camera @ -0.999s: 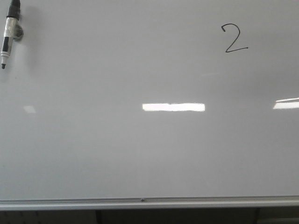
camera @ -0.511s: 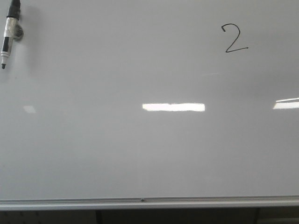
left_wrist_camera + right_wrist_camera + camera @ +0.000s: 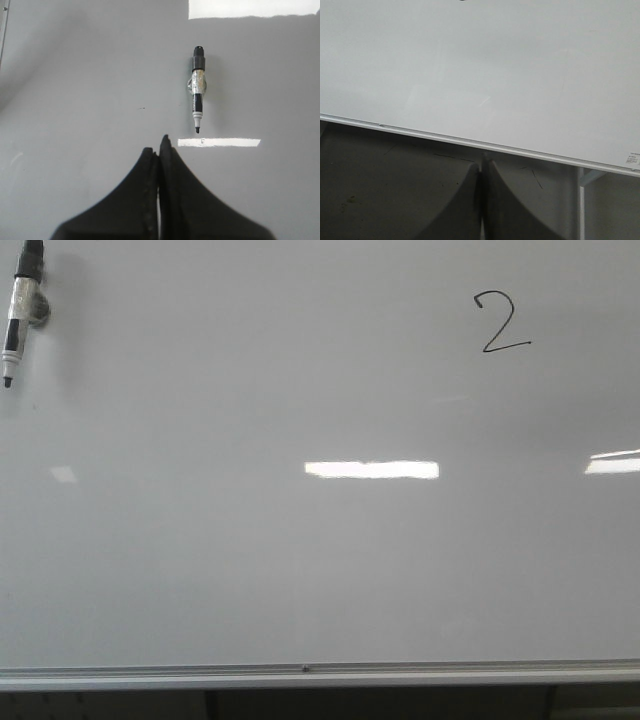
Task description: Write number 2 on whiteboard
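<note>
Well apart: number 2 [image 3: 503, 322], marker [image 3: 20, 308].

On the whiteboard [image 3: 250, 570], marker [image 3: 18, 310] far left, number 2 [image 3: 501, 321] right.

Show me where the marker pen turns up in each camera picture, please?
Front view: the marker pen lies at the top left corner of the whiteboard, tip toward the camera.
Left wrist view: the pen lies just beyond the shut left gripper.
Right wrist view: not in it.
Shared landmark: the whiteboard's glossy surface, in all three.
</note>
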Robot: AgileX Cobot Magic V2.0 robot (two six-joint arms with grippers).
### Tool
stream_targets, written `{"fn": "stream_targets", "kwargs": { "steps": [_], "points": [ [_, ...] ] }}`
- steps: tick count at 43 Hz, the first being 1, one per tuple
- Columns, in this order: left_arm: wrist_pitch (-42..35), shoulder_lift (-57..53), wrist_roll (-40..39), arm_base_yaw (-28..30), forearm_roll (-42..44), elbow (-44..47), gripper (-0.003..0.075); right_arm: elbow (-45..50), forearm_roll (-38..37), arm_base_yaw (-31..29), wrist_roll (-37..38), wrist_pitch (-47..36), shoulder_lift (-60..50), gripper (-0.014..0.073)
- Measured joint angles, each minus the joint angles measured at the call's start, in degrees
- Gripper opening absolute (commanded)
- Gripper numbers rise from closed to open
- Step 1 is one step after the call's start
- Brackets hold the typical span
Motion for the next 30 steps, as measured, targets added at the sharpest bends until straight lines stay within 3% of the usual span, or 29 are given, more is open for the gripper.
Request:
{"fn": "stream_targets", "kwargs": {
  "steps": [30],
  "points": [
    [0.1, 0.0, 0.1, 0.0, -1.7, 0.0, -0.0020, 0.0, 0.0, 0.0, 0.0, 0.0, 0.0, -0.0068]
  ]
}}
